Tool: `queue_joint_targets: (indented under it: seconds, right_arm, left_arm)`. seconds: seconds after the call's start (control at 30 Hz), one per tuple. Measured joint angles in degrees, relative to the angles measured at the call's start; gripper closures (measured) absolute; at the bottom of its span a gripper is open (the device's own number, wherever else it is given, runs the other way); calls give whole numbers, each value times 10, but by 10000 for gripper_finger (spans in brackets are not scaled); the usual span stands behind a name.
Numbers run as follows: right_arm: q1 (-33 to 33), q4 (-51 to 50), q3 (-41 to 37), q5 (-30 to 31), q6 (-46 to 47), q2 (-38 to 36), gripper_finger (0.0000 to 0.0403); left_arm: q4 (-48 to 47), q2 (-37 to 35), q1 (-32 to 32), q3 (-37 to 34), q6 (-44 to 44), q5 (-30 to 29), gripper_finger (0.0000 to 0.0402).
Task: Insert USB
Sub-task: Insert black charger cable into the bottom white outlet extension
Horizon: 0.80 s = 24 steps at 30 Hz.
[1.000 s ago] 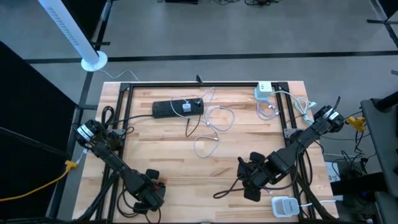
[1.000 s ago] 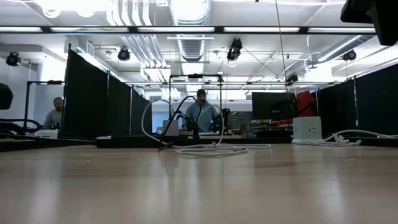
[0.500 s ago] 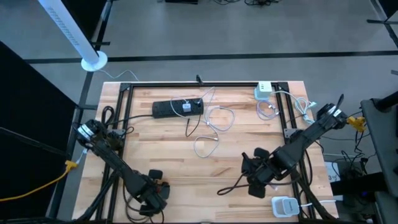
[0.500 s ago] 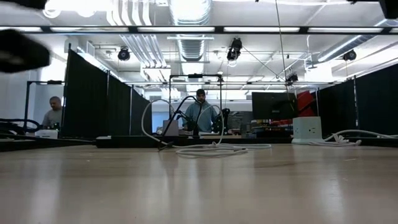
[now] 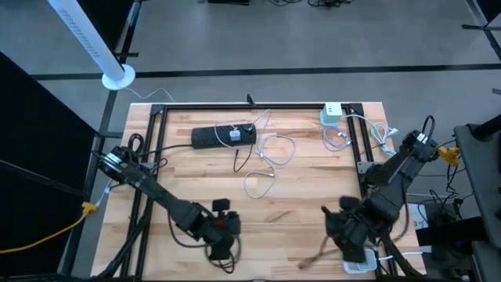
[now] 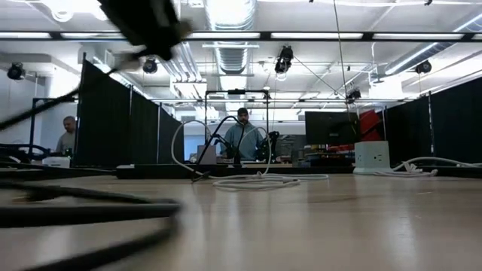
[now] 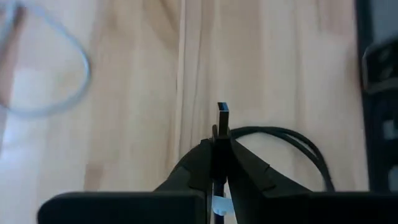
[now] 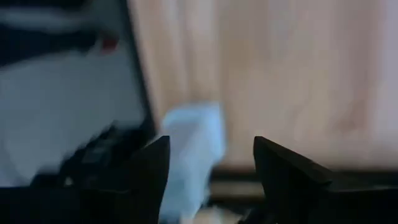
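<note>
Left gripper (image 7: 216, 160): I see it clenched on the USB plug (image 7: 222, 117), whose metal tip sticks out past the fingertips, with the black cable (image 7: 292, 140) looping off to one side.
Left arm: in my high view it hangs over the table's (image 5: 297, 196) near edge, left of centre.
Right gripper (image 8: 208, 163): I have its fingers spread apart, holding nothing, above a white block (image 8: 189, 146) that blurs in the wrist view.
Right arm: near corner, over the white charger (image 5: 362, 265).
Power strip (image 5: 223, 135): far side, lying flat, a white adapter plugged in.
White cables (image 5: 270, 153): loose loops mid-table.
</note>
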Motion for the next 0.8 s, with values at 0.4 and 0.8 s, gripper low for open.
queue_joint_targets:
  seconds: [0.4, 0.8]
  right_arm:
    - [99, 45, 30, -75, 138, 3, 123]
    - [106, 36, 25, -112, 123, 76, 100]
  left_arm:
    - [43, 0, 53, -53, 48, -111, 380]
    - [97, 0, 35, -135, 9, -75, 380]
